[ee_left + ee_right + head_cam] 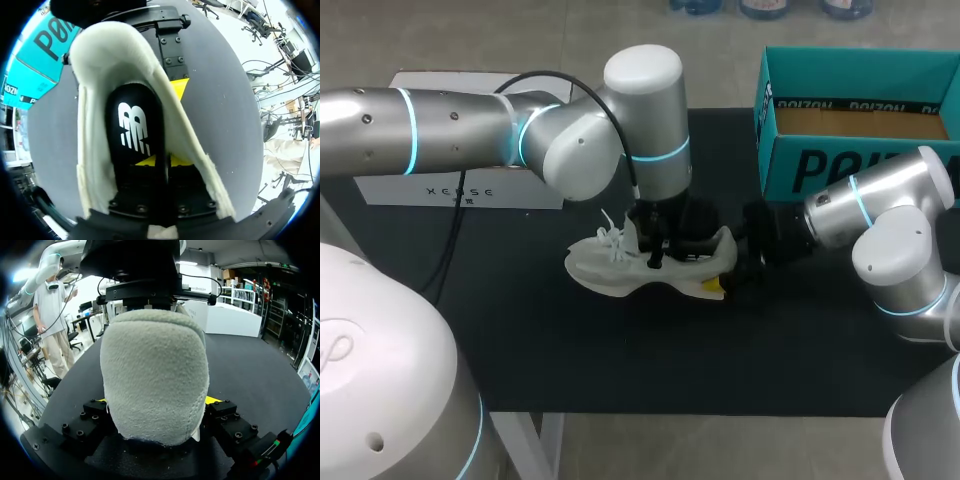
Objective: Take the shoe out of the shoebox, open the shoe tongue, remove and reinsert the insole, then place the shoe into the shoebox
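Shoe [650, 265] lies on mat, out of shoebox [840, 165], long axis across table, heel toward right arm. Right gripper [157, 402] clamps heel from both sides. Left gripper [163, 161] plunges from above into shoe opening, black insole [132, 130] directly ahead, running toward heel. Whether it grips insole cannot be told. Left arm is likely the one to draw it.
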Robot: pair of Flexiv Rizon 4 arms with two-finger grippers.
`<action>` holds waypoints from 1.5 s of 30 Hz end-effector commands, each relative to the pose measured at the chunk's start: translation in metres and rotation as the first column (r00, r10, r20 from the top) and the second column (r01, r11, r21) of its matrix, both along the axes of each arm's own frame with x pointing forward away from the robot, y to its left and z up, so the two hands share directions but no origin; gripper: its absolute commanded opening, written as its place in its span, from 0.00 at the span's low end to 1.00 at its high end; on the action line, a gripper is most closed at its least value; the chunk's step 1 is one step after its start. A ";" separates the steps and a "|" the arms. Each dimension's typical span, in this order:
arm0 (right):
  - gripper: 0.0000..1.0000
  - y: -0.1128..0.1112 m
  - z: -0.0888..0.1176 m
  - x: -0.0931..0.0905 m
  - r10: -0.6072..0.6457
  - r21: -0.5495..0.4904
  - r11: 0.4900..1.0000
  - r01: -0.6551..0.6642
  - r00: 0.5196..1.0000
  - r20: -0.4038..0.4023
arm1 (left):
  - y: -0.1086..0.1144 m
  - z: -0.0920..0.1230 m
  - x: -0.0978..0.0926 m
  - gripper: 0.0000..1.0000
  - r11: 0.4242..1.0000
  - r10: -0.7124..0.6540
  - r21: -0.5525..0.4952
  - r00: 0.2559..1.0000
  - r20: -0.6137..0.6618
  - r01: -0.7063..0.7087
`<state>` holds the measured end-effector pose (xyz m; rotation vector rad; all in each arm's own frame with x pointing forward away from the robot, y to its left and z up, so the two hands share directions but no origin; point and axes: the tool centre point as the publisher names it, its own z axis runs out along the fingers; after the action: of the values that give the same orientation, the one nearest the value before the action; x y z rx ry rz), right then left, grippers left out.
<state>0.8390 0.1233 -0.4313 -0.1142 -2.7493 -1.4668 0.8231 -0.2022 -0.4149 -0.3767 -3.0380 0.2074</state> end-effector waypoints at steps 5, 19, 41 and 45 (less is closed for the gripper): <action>0.00 0.002 -0.005 0.000 -0.001 -0.002 1.000 0.001 1.000 -0.001 | -0.001 -0.001 -0.012 0.40 1.000 0.008 0.009 0.999 0.041 -0.009; 0.00 0.002 -0.005 0.000 -0.001 -0.002 1.000 0.001 1.000 -0.001 | 0.001 -0.020 0.001 0.47 0.996 0.007 0.085 0.994 0.113 -0.016; 0.00 0.002 -0.005 0.000 -0.001 -0.002 1.000 0.001 1.000 -0.001 | 0.014 -0.061 0.027 0.55 0.995 0.025 0.082 0.948 0.319 -0.054; 0.00 0.002 -0.005 0.000 -0.001 -0.002 1.000 0.001 1.000 -0.001 | 0.016 -0.061 0.034 0.51 0.993 0.026 0.097 0.931 0.364 -0.066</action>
<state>0.8383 0.1243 -0.4314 -0.1154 -2.7507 -1.4681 0.8426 -0.1880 -0.4157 -0.3719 -3.3657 -0.0150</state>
